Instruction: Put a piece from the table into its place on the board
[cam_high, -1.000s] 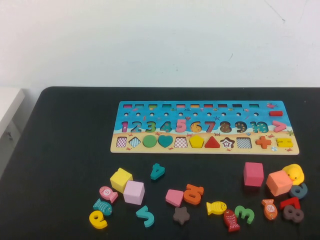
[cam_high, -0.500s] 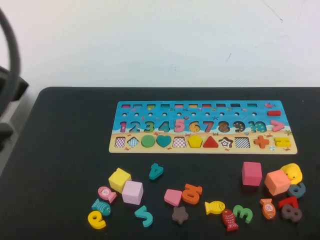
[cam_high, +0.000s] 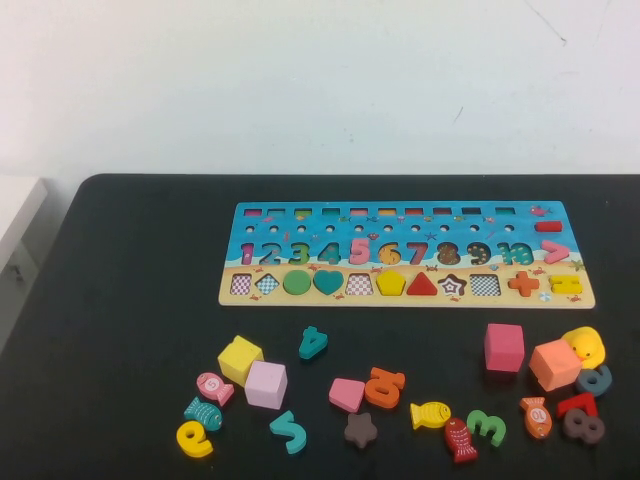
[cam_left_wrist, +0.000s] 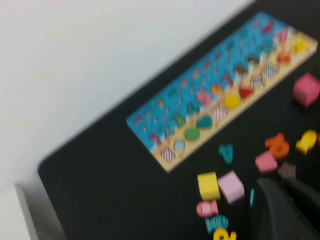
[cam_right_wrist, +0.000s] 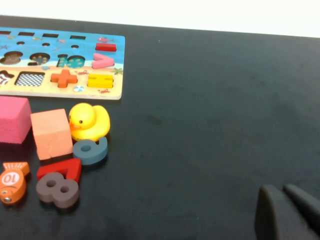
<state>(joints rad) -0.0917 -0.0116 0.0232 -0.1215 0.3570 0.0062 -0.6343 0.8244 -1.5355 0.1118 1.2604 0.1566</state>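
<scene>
The yellow pentagon piece (cam_high: 391, 283) lies flat in its cut-out in the shape row of the board (cam_high: 410, 300), between a checkered cut-out and the red triangle. The left wrist view, which is blurred, also shows the piece (cam_left_wrist: 231, 101) seated in the board (cam_left_wrist: 145, 125). Neither arm appears in the high view. My left gripper (cam_left_wrist: 282, 186) hangs above the near-left part of the black table (cam_high: 130, 300), over the loose pieces, shut and holding nothing. My right gripper (cam_right_wrist: 281, 190) is shut and empty over bare table, to the right of the board (cam_right_wrist: 115, 92).
Loose pieces lie in front of the board: a yellow cube (cam_high: 241, 358), a lilac cube (cam_high: 266, 384), a pink cube (cam_high: 504, 347), an orange cube (cam_high: 556, 365), a yellow duck (cam_high: 586, 345), a yellow fish (cam_high: 431, 414), and several numbers. A white surface (cam_high: 20, 215) borders the table's left edge.
Half a second ago a dark arm part and cable showed at the left edge of the high view; now they are out of it. No piece has moved.
</scene>
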